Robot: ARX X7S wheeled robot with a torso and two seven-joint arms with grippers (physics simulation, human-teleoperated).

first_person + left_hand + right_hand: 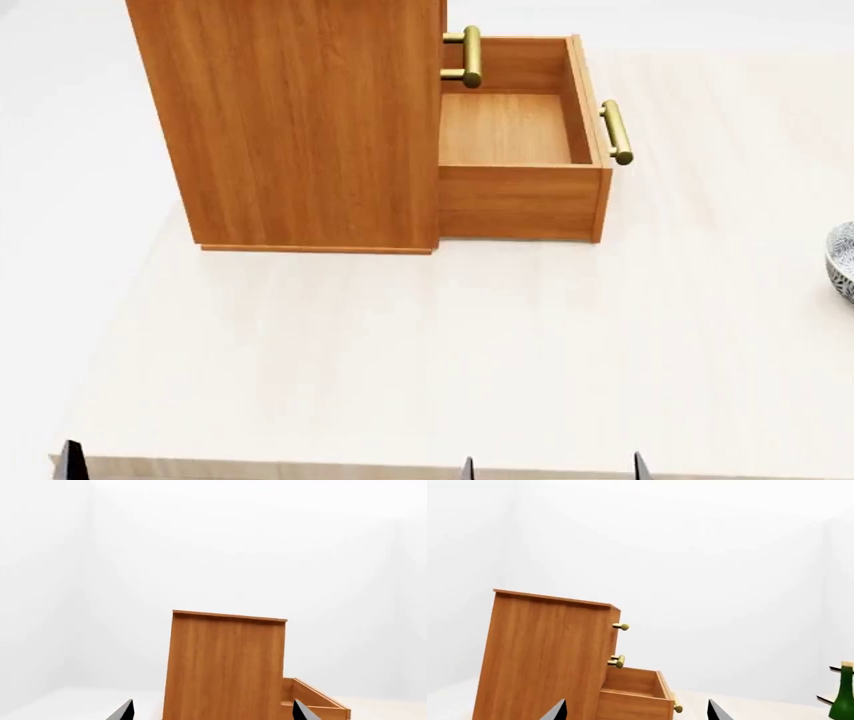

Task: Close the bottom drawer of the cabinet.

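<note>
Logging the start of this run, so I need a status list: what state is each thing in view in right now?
Tall orange-brown wooden cabinet: upright on the pale table.
Shallow wooden bottom drawer with brass bar handle: pulled out, empty.
Upper two drawers: closed.
Left gripper: open, holding nothing.
Right gripper: open, holding nothing.
Patterned bowl: upright at the table edge.
Green bottle: upright.
</note>
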